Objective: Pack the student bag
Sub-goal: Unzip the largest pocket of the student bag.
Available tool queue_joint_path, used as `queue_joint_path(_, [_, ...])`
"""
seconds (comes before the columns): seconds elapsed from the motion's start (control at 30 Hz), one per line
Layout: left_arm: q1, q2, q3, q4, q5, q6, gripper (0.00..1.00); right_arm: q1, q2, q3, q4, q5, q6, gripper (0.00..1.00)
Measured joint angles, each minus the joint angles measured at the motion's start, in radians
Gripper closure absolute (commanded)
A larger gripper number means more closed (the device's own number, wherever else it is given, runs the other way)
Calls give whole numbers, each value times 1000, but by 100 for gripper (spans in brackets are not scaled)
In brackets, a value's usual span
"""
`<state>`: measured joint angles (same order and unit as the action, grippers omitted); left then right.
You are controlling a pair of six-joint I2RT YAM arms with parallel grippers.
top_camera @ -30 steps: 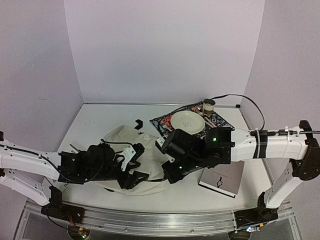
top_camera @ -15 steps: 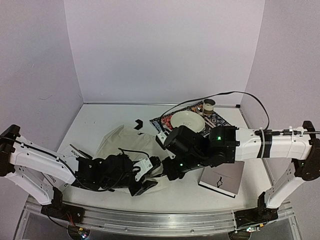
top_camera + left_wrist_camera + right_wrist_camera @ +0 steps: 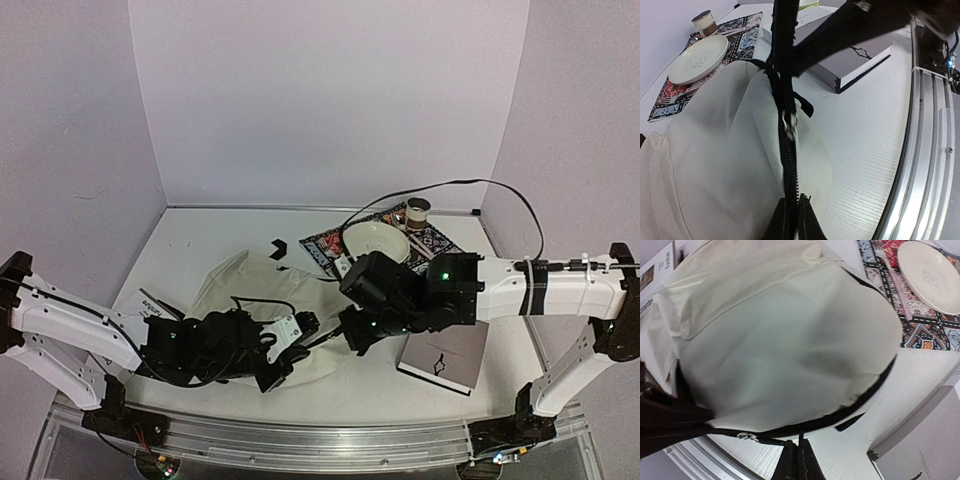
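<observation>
With the zipper trim (image 3: 789, 160) of the bag (image 3: 775, 340) clamped by the left gripper (image 3: 792, 207) and right gripper (image 3: 798, 447), opening seems in hand and a steady pull apart is called for.

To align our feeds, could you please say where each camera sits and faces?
Top external: above and behind the bases, facing down at the large cream fabric backpack; both arms, left tool, right tool.
Left wrist: left arm, facing along the backpack's zipper; left tool.
Right wrist: right arm, facing across the backpack; right tool.
Shared by all: round cream plate.
</observation>
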<state>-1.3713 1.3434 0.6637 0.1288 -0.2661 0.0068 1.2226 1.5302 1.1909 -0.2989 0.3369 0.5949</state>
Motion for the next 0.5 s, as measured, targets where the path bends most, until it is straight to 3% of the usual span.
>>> queue_joint_path(0.33, [-12,-194,-135,20,21,-74,96,-295,-94,-79,11,-11,-35,100])
queue_joint_path(0.4, [-14,-224,-152,19,28,-89,88,-320,-94,-79,12,-19,-58,100])
queue_joint_path(0.5, [-17,-257,-169,2,28,-113,67,-325,-94,-79,22,-64,-101,100])
